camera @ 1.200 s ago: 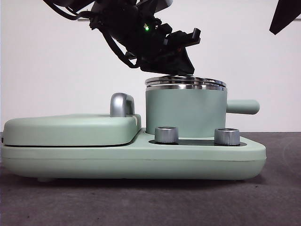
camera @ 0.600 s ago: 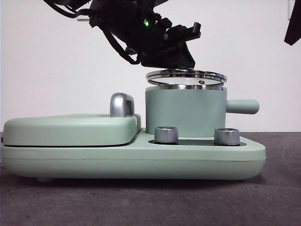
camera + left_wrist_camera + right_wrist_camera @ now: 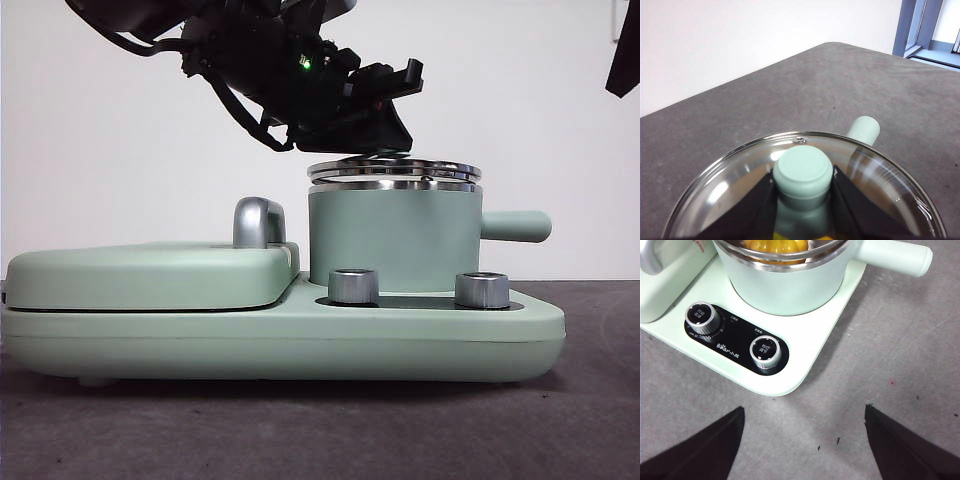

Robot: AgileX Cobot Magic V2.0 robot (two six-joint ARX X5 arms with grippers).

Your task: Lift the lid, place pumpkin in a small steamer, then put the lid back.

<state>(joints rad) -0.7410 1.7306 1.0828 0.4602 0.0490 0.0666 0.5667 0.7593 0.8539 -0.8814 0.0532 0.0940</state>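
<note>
The lid (image 3: 395,172) hangs just above the rim of the small steamer (image 3: 390,240), whose side handle (image 3: 515,226) points right. My left gripper (image 3: 385,150) comes down from the upper left and is shut on the lid's mint green knob (image 3: 802,170). The left wrist view shows both jaws against the knob and the glass disc (image 3: 880,175) around it. The pumpkin (image 3: 776,246) sits inside the steamer (image 3: 785,285), seen as orange through the top. My right gripper (image 3: 802,440) is open and empty above the table in front of the appliance; its black tip (image 3: 625,60) shows at the top right.
The steamer stands on a long mint green appliance base (image 3: 280,340) with two steel dials (image 3: 354,285) (image 3: 482,289). A flat green griddle cover (image 3: 150,275) with a steel handle (image 3: 258,222) fills its left half. The grey table (image 3: 300,430) runs in front.
Half a second ago the lid hung tilted a little above the steamer's rim. Now it hangs lower, just above the rim, with the left gripper still on the knob.
</note>
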